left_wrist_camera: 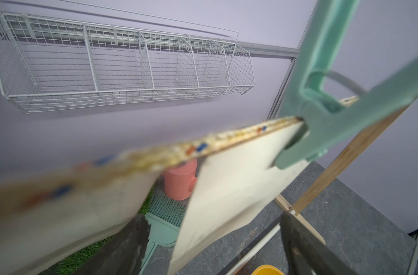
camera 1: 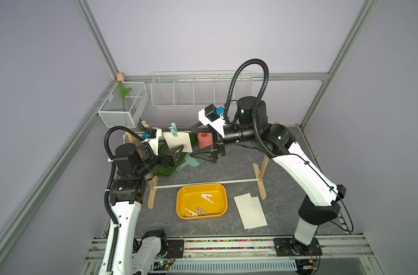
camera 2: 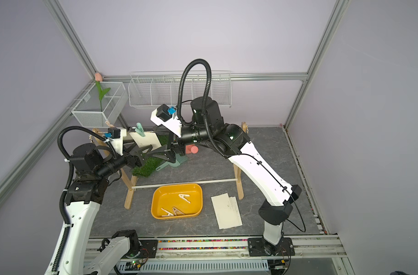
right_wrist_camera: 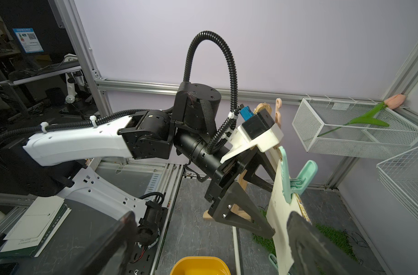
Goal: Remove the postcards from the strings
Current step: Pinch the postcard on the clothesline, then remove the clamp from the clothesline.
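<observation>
One postcard [camera 1: 178, 141] hangs from string [left_wrist_camera: 227, 137], pinned by teal peg [camera 1: 173, 129]. L gripper [left_wrist_camera: 214, 217] open, jaws astride it below peg; R gripper [camera 1: 191, 141] open too, near peg.

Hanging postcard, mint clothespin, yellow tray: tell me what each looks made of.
Hanging postcard: probably matte cream paper or thin card; it bows slightly and shows a thin edge.
Mint clothespin: moulded plastic, it seems; smooth and one even colour.
Yellow tray: likely plastic; smooth, with rounded corners and a faint sheen.
</observation>
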